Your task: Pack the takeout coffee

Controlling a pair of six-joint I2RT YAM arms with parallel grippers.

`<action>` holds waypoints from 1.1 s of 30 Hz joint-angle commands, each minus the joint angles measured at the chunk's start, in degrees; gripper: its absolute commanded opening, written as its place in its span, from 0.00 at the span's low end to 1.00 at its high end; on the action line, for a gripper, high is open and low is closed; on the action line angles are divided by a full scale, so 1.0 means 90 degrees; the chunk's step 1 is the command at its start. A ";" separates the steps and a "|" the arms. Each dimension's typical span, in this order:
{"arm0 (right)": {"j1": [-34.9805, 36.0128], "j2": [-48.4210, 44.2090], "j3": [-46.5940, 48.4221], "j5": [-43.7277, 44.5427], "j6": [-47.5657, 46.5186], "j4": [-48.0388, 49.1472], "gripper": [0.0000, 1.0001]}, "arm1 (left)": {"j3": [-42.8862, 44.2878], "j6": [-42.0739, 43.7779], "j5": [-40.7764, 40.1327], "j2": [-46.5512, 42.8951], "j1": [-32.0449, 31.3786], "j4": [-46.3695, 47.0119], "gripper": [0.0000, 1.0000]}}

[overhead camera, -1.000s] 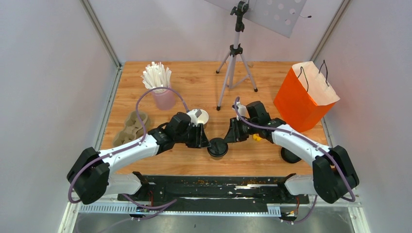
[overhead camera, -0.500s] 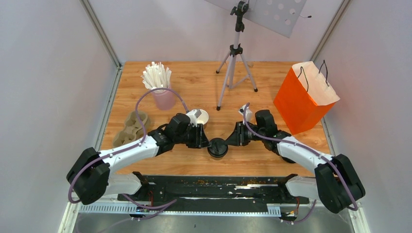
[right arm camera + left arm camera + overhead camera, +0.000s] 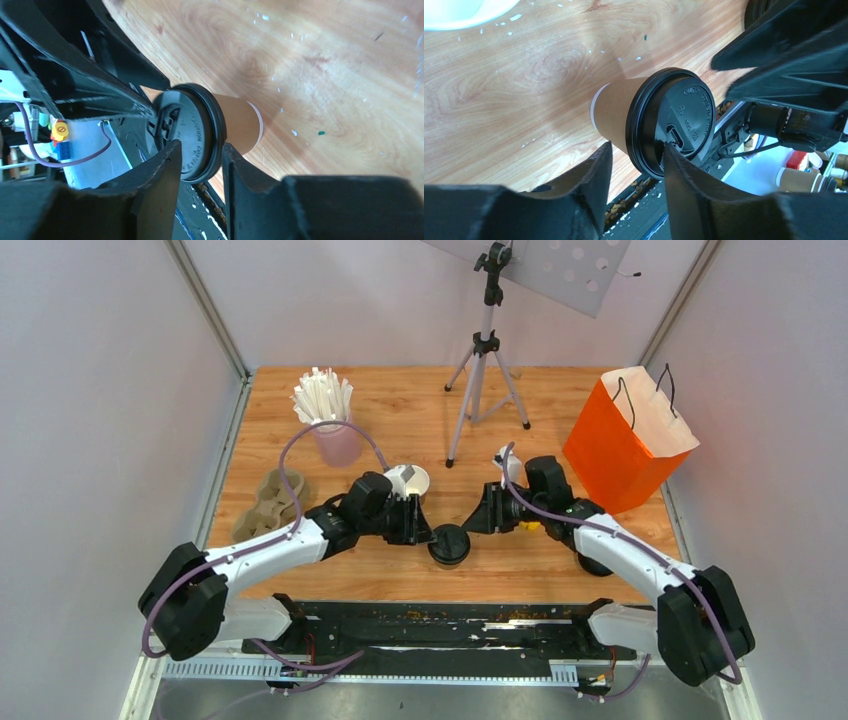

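The coffee cup point(image 3: 448, 543) is standing at the front middle of the tabletop point(image 3: 400, 400), with the left end effector point(image 3: 430, 534) reaching it from the left and the right end effector point(image 3: 472, 526) from the right. A cup of sticks point(image 3: 335, 435) is standing back left, a cup tray point(image 3: 268, 502) is lying before it, a tripod point(image 3: 485, 370) is standing back middle, and a bag point(image 3: 625, 440) is standing on the right.

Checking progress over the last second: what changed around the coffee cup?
The right gripper turned slightly as its arm swung, staying beside the takeout coffee. Nothing was visibly taken hold of or let go. The left gripper, the coffee and the orange bag stayed put.
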 commanded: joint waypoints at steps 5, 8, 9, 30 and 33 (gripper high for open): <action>0.0063 -0.0714 0.1292 0.0811 -0.0523 -0.1986 0.66 | 0.1201 0.0405 -0.0193 -0.0200 0.0004 -0.0998 0.62; 0.0283 -0.0957 0.1380 0.1239 -0.0426 -0.2206 0.81 | 0.1747 0.0687 -0.0643 -0.0567 0.0004 -0.1743 0.69; 0.0427 -0.1030 0.1423 0.1463 -0.0382 -0.2295 0.86 | 0.1904 0.0796 -0.0883 -0.0740 0.0004 -0.2023 0.71; 0.3148 0.0604 0.2928 0.5001 -0.0251 -0.3270 1.00 | 0.1328 0.2197 -0.3832 -0.4431 0.0004 -0.4130 1.00; 0.3295 0.0885 0.3081 0.5121 -0.0290 -0.3373 1.00 | 0.1021 0.2414 -0.3820 -0.4749 0.0004 -0.4093 1.00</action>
